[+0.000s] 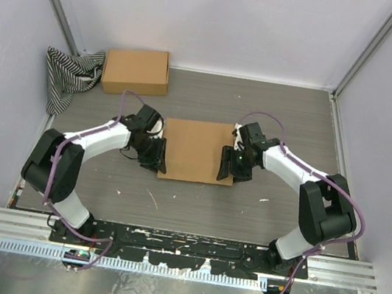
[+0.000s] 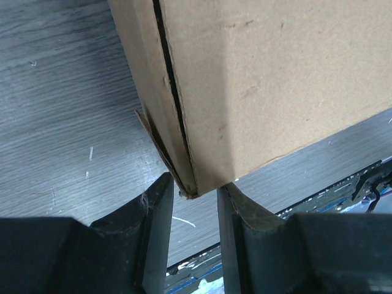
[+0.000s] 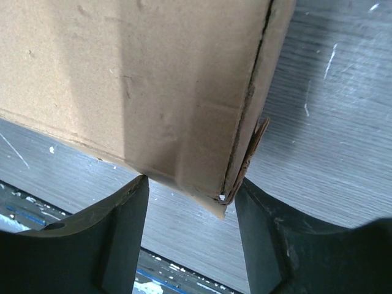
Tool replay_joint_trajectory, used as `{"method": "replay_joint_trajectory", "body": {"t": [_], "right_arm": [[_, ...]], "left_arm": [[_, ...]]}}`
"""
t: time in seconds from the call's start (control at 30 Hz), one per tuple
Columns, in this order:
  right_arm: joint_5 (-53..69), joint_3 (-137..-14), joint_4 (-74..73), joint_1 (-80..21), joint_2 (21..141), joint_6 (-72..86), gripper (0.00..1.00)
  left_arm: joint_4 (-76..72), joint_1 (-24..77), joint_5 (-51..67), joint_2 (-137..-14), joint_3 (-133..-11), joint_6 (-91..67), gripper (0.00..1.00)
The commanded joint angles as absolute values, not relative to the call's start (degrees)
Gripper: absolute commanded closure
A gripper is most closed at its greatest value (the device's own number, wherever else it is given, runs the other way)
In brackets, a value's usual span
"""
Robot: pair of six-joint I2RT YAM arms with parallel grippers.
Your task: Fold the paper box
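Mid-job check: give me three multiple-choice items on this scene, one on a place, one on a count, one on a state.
1. Where is the black-and-white striped cloth? A far-left corner; B between the arms; C near-right edge.
2. How many brown cardboard boxes are on the grey table? A one; B two; C four.
3. The plain brown cardboard mailer box is: A a flat open sheet; B closed up; C torn in half.
Answers: 1 A, it lies beside the second brown cardboard box. 2 B, one far left, one central. 3 B, the wrist views show lid meeting wall, with the left claw and right claw at its near corners.
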State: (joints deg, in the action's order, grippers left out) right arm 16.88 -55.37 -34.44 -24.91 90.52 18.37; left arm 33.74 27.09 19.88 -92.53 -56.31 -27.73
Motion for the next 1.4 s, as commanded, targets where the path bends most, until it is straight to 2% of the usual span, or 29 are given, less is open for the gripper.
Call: {"method": "replay_joint_trajectory", "body": {"t": [0.0, 0.2, 0.37, 0.53, 0.77, 1.07, 1.2, 1.37], "right_arm": [[15.49, -56.33, -30.26, -25.29, 90.79, 19.24, 0.40], [17.52, -56.13, -30.24, -25.28, 89.23, 19.68, 0.42], [15.33, -58.07, -33.55, -25.23, 85.06, 18.88, 0.28], [15.90, -59.58, -31.44, -25.21, 83.39, 17.84, 0.27], [14.61, -68.11, -31.25, -24.63, 89.22, 20.48, 0.27], [18.55, -79.89, -35.38, -21.37, 99.82, 21.97, 0.26], [19.44, -82.87, -37.34, -19.90, 103.10, 20.00, 0.27], [17.84, -82.42, -39.57, -19.77, 102.33, 17.22, 0.27]], "left_arm": [[29.85, 27.16, 19.32, -94.63, -55.54, -28.88, 0.61], [29.93, 27.16, 21.75, -93.11, -55.68, -29.27, 0.63], [32.15, 27.05, 21.04, -89.71, -57.04, -28.83, 0.62], [31.04, 24.97, 23.52, -91.13, -59.67, -29.22, 0.63], [33.36, 21.23, 25.02, -95.50, -70.63, -29.62, 0.63], [36.91, 16.94, 29.47, -103.17, -84.26, -30.66, 0.59], [38.17, 16.61, 30.31, -106.36, -86.47, -30.10, 0.60], [37.52, 16.60, 29.10, -104.96, -83.59, -29.82, 0.60]]}}
